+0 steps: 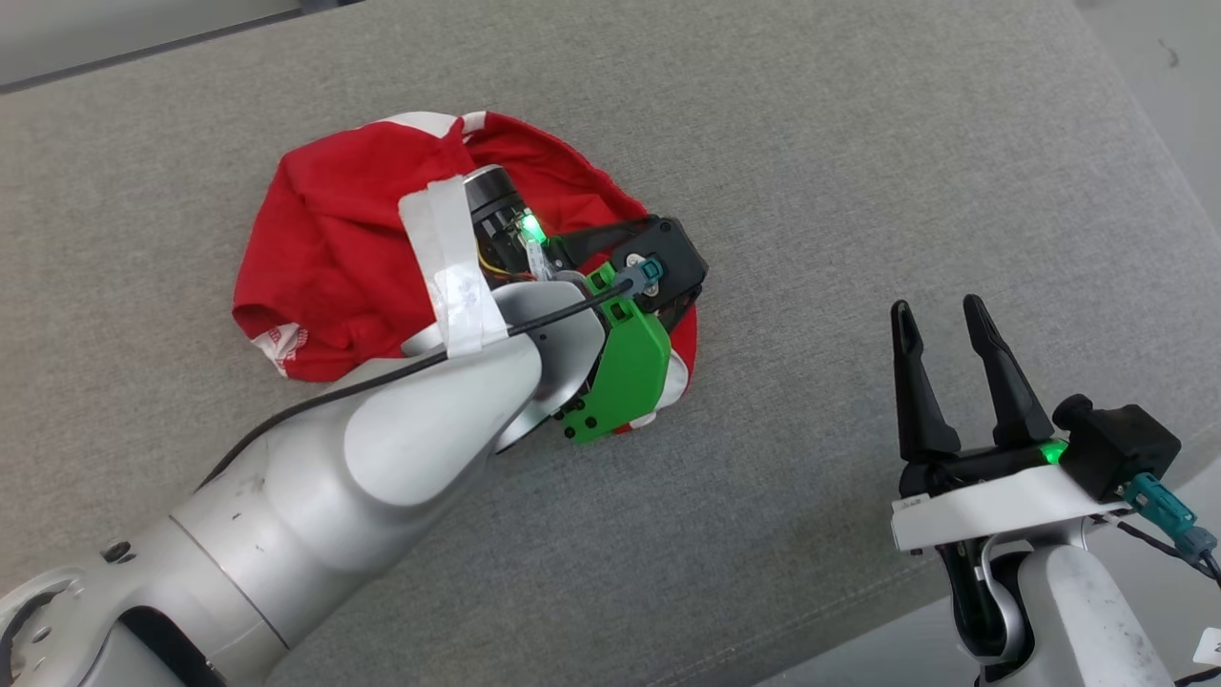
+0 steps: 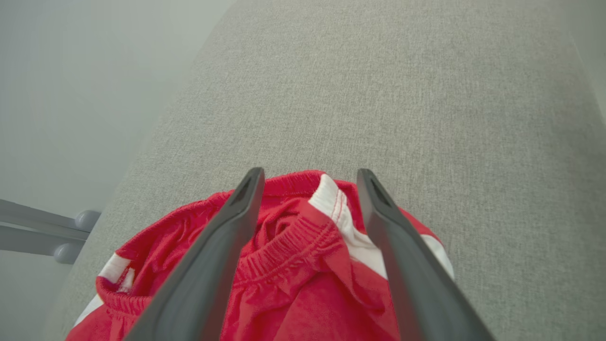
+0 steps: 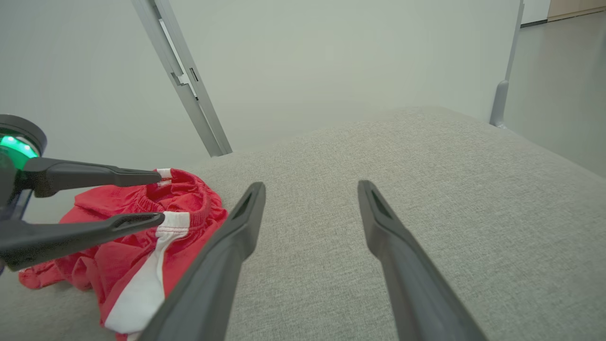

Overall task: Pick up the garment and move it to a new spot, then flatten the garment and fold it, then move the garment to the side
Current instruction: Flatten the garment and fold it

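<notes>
Left pincer (image 2: 310, 174) spread wide over the garment (image 1: 324, 239)
It straddles the crumpled waistband, empty, set to pinch, toward the tabletop's (image 1: 811, 143) far edge; your right pincer (image 1: 938, 310) hangs open and empty by the near edge.

one red garment (image 1: 324, 239), one grey padded surface (image 1: 858, 143), two hands: left hand (image 2: 310, 174) and right hand (image 1: 939, 307).

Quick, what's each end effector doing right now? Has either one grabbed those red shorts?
Left end effector: open, over the red shorts, not clamped on them.
Right end effector: open, empty, above the grey cushion.
</notes>
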{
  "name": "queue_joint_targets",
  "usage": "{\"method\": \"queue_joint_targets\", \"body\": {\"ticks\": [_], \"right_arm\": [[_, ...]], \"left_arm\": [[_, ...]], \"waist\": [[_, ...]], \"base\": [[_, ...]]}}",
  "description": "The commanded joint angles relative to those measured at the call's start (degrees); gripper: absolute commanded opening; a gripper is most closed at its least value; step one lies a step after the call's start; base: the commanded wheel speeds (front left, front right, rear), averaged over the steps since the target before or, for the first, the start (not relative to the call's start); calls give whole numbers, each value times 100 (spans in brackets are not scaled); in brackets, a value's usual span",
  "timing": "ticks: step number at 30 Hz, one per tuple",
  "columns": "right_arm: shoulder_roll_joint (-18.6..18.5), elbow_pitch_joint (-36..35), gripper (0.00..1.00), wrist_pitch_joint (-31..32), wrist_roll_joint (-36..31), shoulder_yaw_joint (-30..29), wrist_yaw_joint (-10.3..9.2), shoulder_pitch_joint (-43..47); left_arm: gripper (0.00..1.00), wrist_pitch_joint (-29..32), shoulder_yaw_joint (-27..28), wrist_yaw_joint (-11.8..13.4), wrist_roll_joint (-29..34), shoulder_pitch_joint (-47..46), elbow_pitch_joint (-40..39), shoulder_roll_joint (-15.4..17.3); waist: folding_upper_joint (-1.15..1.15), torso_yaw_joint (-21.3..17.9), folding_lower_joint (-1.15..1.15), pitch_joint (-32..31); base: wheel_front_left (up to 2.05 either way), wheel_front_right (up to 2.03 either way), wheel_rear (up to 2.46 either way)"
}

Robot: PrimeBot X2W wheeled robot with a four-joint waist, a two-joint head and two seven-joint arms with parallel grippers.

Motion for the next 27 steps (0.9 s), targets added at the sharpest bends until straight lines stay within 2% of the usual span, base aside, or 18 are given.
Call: {"method": "queue_joint_targets", "body": {"ticks": [1,7,8,9,10,11,12,17,21,27], "right_arm": [[-5,-20,100,-18,32,11,2,-50],[-4,-17,100,-18,89,12,2,-85],[-4,-18,100,-18,96,3,3,-86],[-4,-16,100,-18,99,-6,3,-83],[-4,-11,100,-18,99,-16,3,-76],[-4,-8,100,-18,97,-25,3,-67],[-6,-7,100,-18,96,-41,3,-47],[-5,10,100,-18,44,-63,3,67],[-5,32,100,-18,36,-39,3,42],[-6,69,100,-18,-17,-51,3,147]], "left_arm": [[100,110,-97,-1,-113,-121,81,35],[100,672,-424,-1,-426,-338,324,100],[84,768,-452,-1,-483,-338,351,110],[63,841,-461,-1,-518,-339,366,119],[28,918,-477,-1,-552,-341,368,137],[3,975,-486,-1,-584,-330,367,153],[0,1050,-500,-1,-645,-296,356,169],[0,1207,-555,-1,-954,-190,87,208],[0,904,-507,-1,-1361,-444,-298,268],[0,83,-26,-1,-1990,-1130,-713,334]], "waist": [[0,-222,0,169],[0,-322,0,163],[0,-327,0,157],[0,-326,0,149],[0,-321,0,139],[0,-314,0,129],[0,-299,0,110],[0,-226,0,-40],[0,-190,0,-177],[0,-43,0,-503]], "base": [[0,0,0],[0,0,0],[0,0,0],[0,0,0],[0,0,0],[0,0,0],[0,0,0],[0,0,0],[0,0,0],[0,0,0]]}}
